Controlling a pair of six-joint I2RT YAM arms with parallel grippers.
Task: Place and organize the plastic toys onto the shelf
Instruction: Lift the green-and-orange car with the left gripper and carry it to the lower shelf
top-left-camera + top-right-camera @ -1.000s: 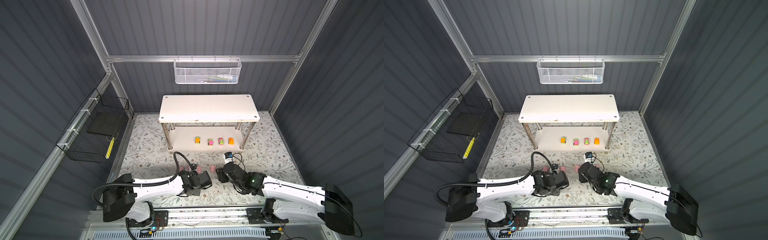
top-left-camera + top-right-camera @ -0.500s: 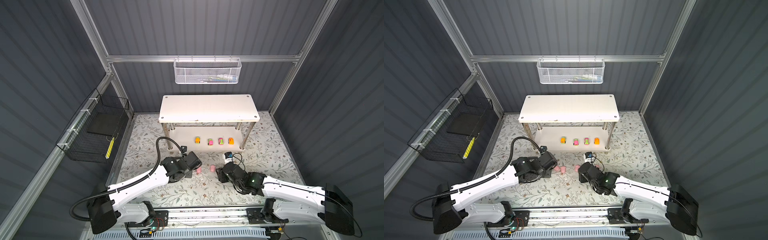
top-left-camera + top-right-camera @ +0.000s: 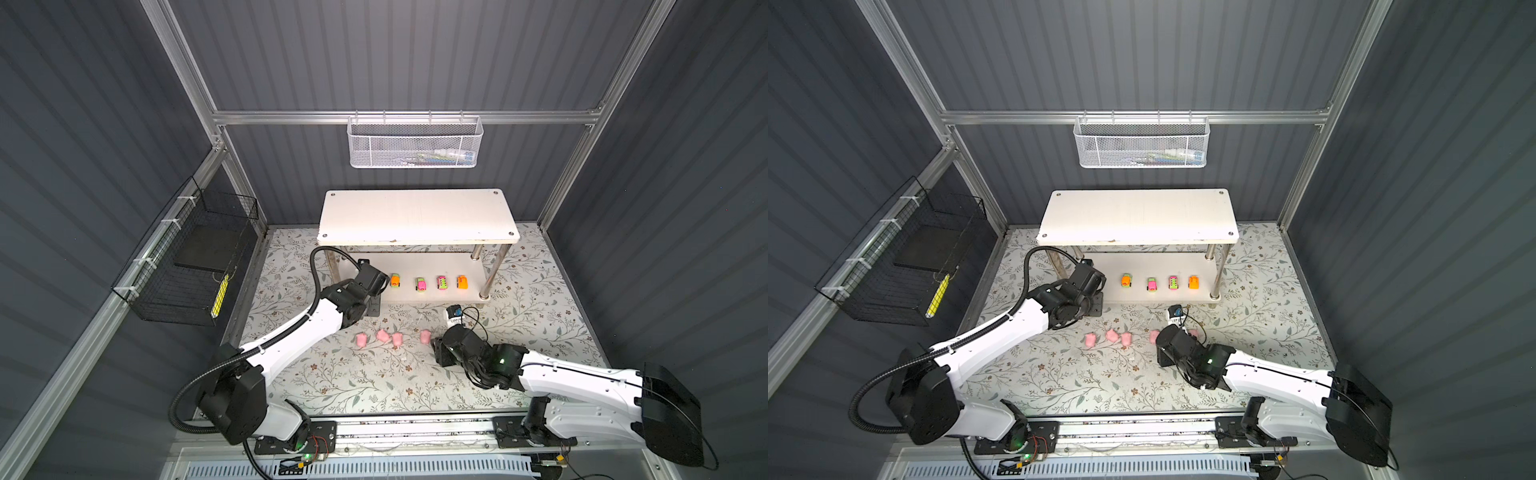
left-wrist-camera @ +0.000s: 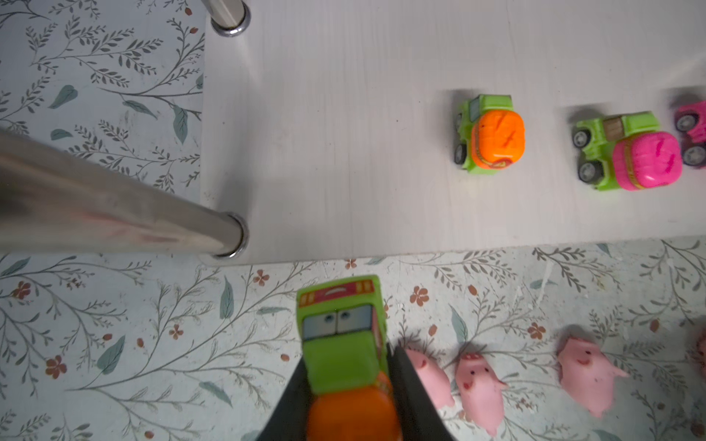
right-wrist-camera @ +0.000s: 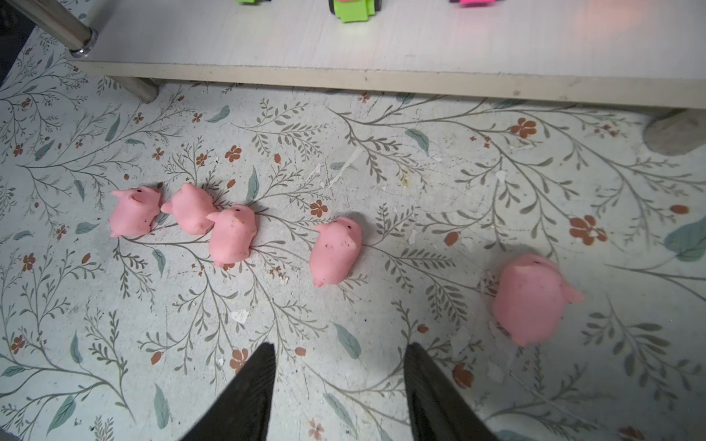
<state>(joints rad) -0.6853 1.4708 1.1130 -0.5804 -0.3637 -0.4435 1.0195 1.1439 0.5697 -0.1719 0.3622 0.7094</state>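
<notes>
Jaws of the left gripper (image 4: 347, 376) squeeze a green and orange car (image 4: 338, 324). It has moved from the pigs (image 5: 336, 250) to the left end of the shelf (image 3: 415, 216), by the low board (image 4: 344, 152). A shiny leg (image 4: 114, 214) stands close by. The right gripper (image 5: 340, 355) has stayed, jaws apart, empty. Four cars (image 3: 420, 284) line the board; five pigs lie on the mat (image 5: 382, 172).

A white mesh basket (image 3: 415, 145) is hung on the back rail (image 3: 291, 117) and a black wire basket (image 3: 183, 291) on the side rail (image 3: 105, 316).
</notes>
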